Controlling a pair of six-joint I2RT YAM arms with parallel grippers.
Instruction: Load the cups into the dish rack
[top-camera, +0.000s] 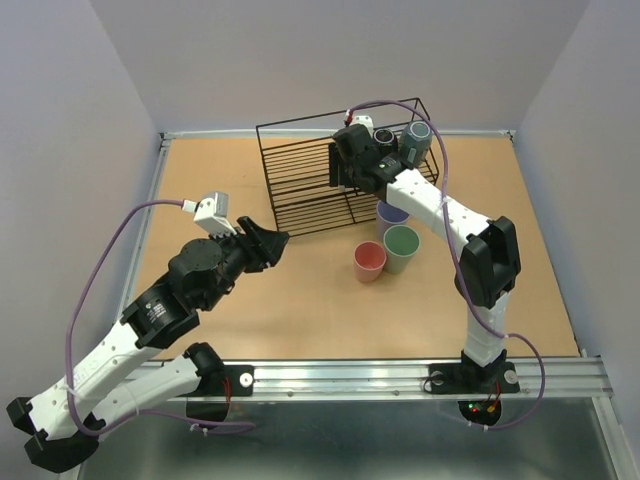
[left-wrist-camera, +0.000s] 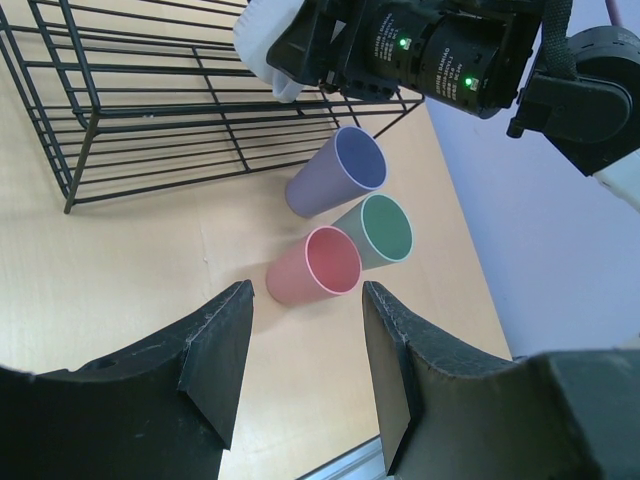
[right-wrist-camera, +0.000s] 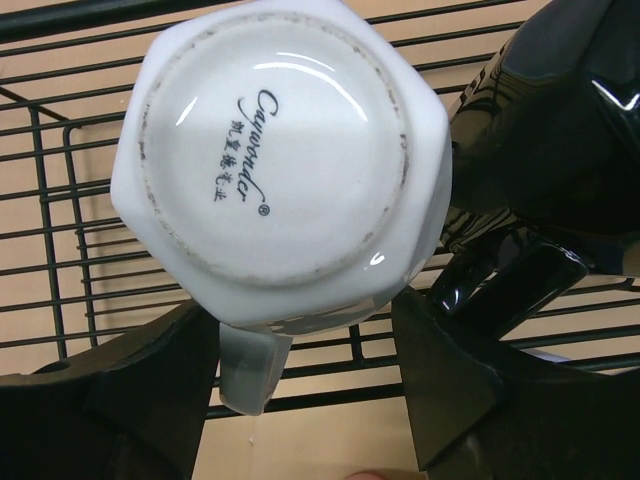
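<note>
**White mug going into the rack**

The white mug (right-wrist-camera: 280, 150) hangs upturned over the rack's (right-wrist-camera: 60, 250) thin black wires, its glazed six-sided base up. Its handle lies between the right pincer's (right-wrist-camera: 305, 320) fingers; whether they clamp it I cannot tell. A glossy black mug (right-wrist-camera: 560, 130) crowds it, so the rim should settle flat across the wires. The left pincer (left-wrist-camera: 305, 295), spread and empty, faces three smooth tumblers (left-wrist-camera: 385, 228) on the surface (top-camera: 250, 320).

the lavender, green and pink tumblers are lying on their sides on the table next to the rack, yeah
Not on their sides: the lavender tumbler, green tumbler and pink tumbler stand upright, mouths up, on the table next to the rack. The top external view shows it.
</note>
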